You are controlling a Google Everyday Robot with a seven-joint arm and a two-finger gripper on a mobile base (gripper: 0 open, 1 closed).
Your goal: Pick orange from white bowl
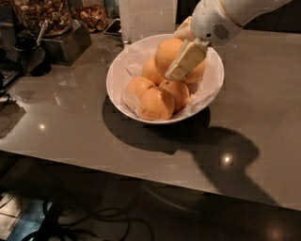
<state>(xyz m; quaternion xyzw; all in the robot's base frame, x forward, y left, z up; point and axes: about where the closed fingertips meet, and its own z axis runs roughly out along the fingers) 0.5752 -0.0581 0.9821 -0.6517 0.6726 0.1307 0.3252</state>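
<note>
The white bowl (114,84) with crinkled paper lining stands on the grey table and holds several oranges (156,104). My gripper (175,57) reaches in from the upper right, over the bowl's middle. It is shut on one orange (167,52), which it holds just above the others. One cream fingertip (184,62) lies across the front of that orange; the other finger is mostly hidden behind it.
Dark containers of brown nuts (43,14) stand at the back left, with a black cup (27,57) in front of them. A white box (146,18) stands right behind the bowl. The table's front edge (141,174) runs below, with cables on the floor.
</note>
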